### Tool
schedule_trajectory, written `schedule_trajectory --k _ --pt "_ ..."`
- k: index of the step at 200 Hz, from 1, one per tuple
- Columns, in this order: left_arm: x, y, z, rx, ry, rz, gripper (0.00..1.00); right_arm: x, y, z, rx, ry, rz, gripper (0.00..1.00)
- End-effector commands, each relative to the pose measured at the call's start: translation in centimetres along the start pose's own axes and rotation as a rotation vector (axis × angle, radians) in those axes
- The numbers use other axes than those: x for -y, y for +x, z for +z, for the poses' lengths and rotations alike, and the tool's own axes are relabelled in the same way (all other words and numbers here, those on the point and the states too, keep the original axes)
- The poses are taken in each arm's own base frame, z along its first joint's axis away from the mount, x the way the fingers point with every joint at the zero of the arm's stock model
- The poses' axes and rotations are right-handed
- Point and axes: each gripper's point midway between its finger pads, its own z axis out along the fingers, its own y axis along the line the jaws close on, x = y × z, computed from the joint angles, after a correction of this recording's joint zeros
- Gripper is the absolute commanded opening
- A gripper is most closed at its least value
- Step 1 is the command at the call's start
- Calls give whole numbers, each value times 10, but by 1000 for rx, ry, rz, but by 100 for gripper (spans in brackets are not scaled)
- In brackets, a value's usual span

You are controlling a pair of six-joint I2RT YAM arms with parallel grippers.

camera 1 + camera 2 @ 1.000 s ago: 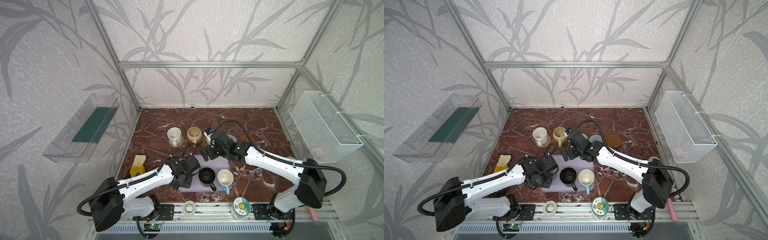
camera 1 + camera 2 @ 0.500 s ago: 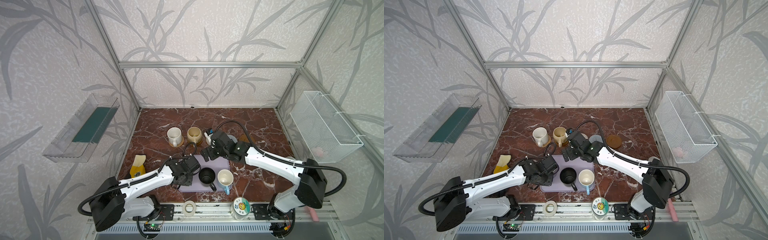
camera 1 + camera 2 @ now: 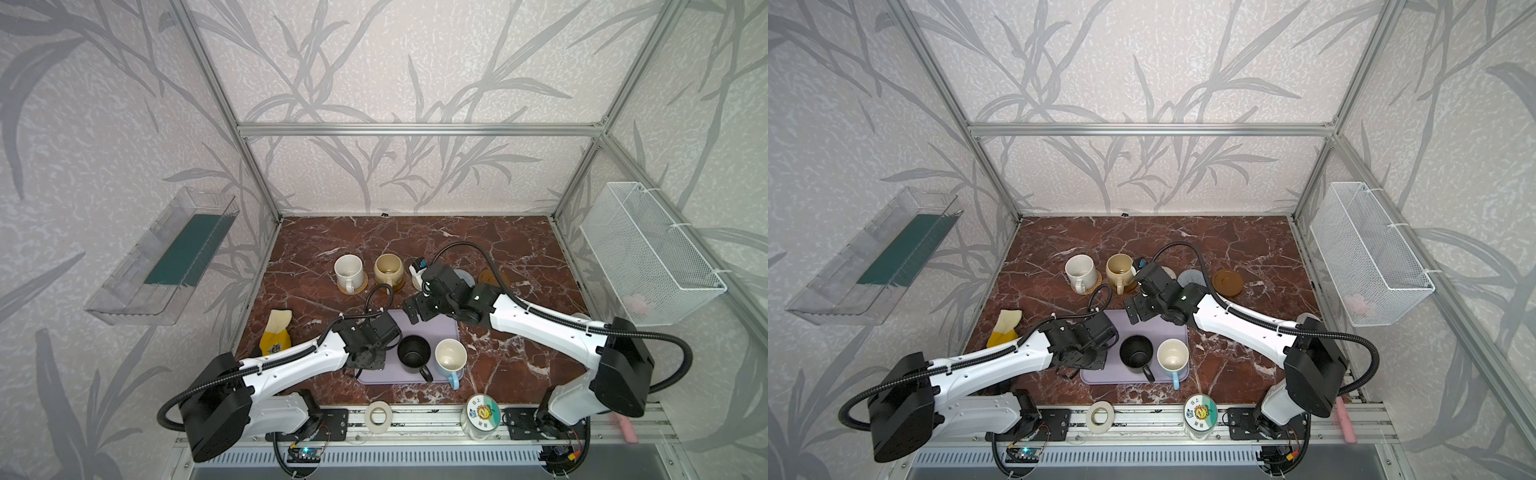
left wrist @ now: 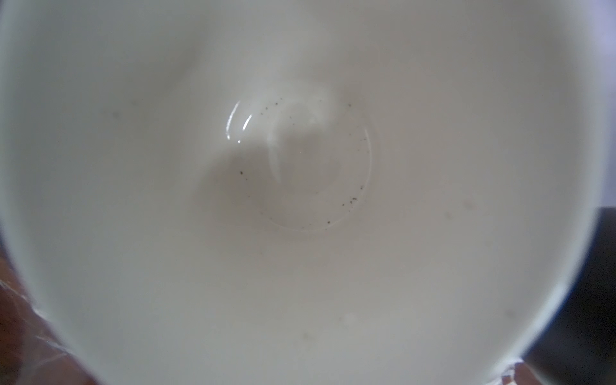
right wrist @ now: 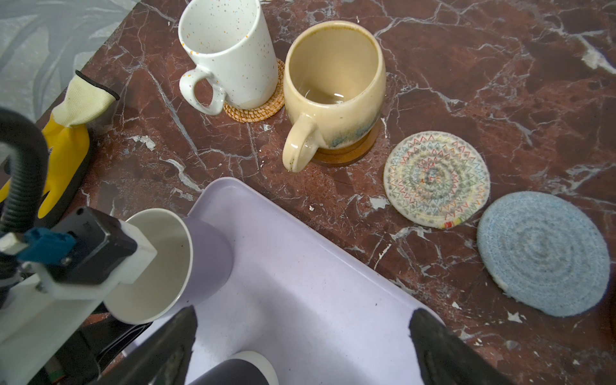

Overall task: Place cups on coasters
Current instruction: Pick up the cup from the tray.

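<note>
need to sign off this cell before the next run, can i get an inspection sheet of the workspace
surface: red-brown marble tabletop, white veins
job's things: white speckled mug on rattan coaster; beige mug on wooden coaster; black mug and light blue mug upright on lavender tray; lavender mug tilted at the tray's edge; cream spiral coaster, grey-blue coaster, second wooden coaster free
clutter: yellow glove, tape roll, cartoon-lid jar
grippers: left gripper shut on the lavender mug; right gripper open, empty, above the tray
cables: black hose loops over each wrist
surroundings: clear wall bin, white wire basket, leaf-print walls
</note>
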Motion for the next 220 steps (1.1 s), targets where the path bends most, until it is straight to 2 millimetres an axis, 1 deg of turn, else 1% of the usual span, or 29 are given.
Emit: schedule_trajectory --k 1,23,46,91,143,189,220 --pt "-8 -3 -1 25 -34 -11 5 3 -8 -10 34 8 15 99" --pt "-8 -4 -2 24 -35 -8 0 3 -9 -10 40 11 12 99" --pt "-7 -6 -6 30 -33 -9 0 3 -11 -11 43 11 9 99" --pt "-7 -18 -25 83 -21 -14 0 4 -15 -15 62 15 16 99" --pt "-7 -27 -42 113 -23 -6 0 5 -17 -20 80 15 22 99" --pt "-4 -41 -65 159 -6 -13 0 9 -24 -29 116 38 21 99" --pt "0 -54 -84 207 16 -3 0 14 -29 -37 144 58 18 99"
